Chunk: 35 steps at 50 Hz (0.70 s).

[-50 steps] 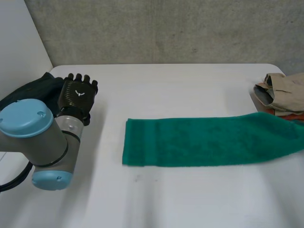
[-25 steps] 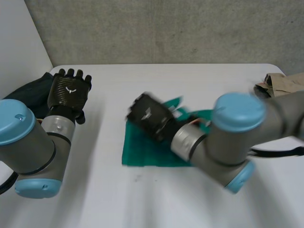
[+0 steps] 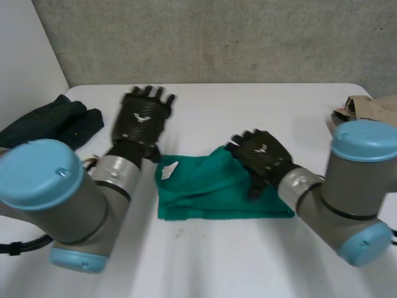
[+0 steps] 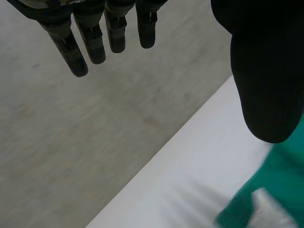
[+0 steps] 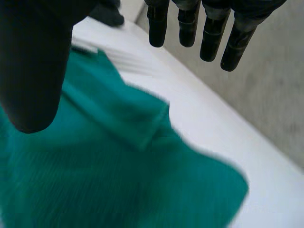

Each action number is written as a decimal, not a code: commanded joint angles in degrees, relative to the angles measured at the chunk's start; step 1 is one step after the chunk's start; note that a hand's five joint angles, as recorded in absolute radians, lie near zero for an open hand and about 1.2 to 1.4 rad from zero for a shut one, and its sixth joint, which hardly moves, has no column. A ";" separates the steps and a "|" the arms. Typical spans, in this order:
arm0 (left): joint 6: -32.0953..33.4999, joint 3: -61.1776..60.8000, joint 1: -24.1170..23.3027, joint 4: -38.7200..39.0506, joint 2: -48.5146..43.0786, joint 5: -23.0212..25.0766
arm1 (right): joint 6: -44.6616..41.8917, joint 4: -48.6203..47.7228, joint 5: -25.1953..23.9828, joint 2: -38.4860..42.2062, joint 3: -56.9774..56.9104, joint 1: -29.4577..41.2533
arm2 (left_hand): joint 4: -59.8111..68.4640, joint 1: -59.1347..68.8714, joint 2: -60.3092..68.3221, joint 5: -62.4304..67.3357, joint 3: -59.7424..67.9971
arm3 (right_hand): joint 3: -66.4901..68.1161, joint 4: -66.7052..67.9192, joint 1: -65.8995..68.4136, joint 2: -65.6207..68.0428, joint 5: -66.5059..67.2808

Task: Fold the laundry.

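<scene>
We see the green towel (image 3: 205,192) rumpled at centre frame; our left hand (image 3: 141,121), fingers straight, is at its upper left, our right hand (image 3: 263,158) likewise over its right side.

Green towel (image 3: 205,186); white table (image 3: 260,118); dark garment (image 3: 53,119); beige clothes (image 3: 367,107).

The teal towel (image 3: 211,189) lies on the table (image 3: 248,112), folded over on itself and rumpled. A white tag (image 3: 169,170) shows at the corner nearest the left robot hand (image 3: 142,119). The towel's other end lies under the right robot hand (image 3: 260,158).
</scene>
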 commanded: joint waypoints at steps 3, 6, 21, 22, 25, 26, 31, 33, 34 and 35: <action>-1.46 6.15 -6.54 -3.96 -9.61 3.37 | -2.92 0.32 -0.33 -0.56 7.19 -3.81 | -0.74 -0.41 -0.74 -1.72 -1.14 | -2.39 -3.59 -1.72 -2.87 -3.91; -1.37 10.37 -6.89 -7.30 -13.57 3.37 | -3.63 0.32 -0.07 -0.47 7.55 -3.81 | -0.40 -0.08 -0.40 -1.38 -0.80 | 0.37 -0.84 1.04 -0.11 -1.16; -0.76 26.02 -3.47 -12.41 -26.49 -2.94 | -3.90 0.06 -0.16 0.15 8.16 -4.25 | 4.30 4.63 4.30 3.33 3.91 | 16.02 14.82 16.69 15.54 14.50; -0.50 26.81 -2.59 -12.41 -26.76 -4.79 | -3.90 -0.12 -0.16 0.15 8.16 -4.34 | 4.31 4.63 4.31 3.33 3.91 | 17.03 15.83 17.70 16.55 15.50; 3.62 28.31 -0.39 -12.41 -27.55 -12.08 | -3.90 -0.38 -0.07 0.24 8.16 -4.34 | 4.31 4.63 4.31 3.33 3.91 | 17.21 16.00 17.88 16.73 15.68; 5.38 28.31 -0.13 -12.15 -27.55 -13.58 | -3.90 -0.56 -0.07 0.24 8.16 -4.42 | 4.14 4.47 4.14 3.17 3.74 | 17.21 16.00 17.88 16.73 15.68; 11.11 26.73 0.14 -11.44 -26.59 -16.23 | -3.98 -0.65 0.20 0.15 8.16 -4.51 | 1.45 1.78 1.45 0.48 1.06 | 19.56 18.35 20.23 19.08 18.03; 10.23 24.98 -0.38 -11.44 -26.06 -15.53 | -3.99 -0.65 0.28 0.23 8.16 -4.51 | 1.45 1.78 1.45 0.47 1.05 | 19.73 18.53 20.40 19.25 18.21; 9.79 24.36 -0.56 -11.44 -25.71 -15.18 | -4.07 -0.82 0.46 0.24 8.16 -4.43 | 1.45 1.78 1.45 0.47 1.05 | 20.73 19.53 21.40 20.25 19.20; 9.18 23.75 -0.82 -11.44 -25.10 -14.65 | -4.16 -1.00 0.46 0.24 8.16 -4.51 | 1.11 1.44 1.11 0.14 0.72 | 21.57 20.37 22.24 21.09 20.05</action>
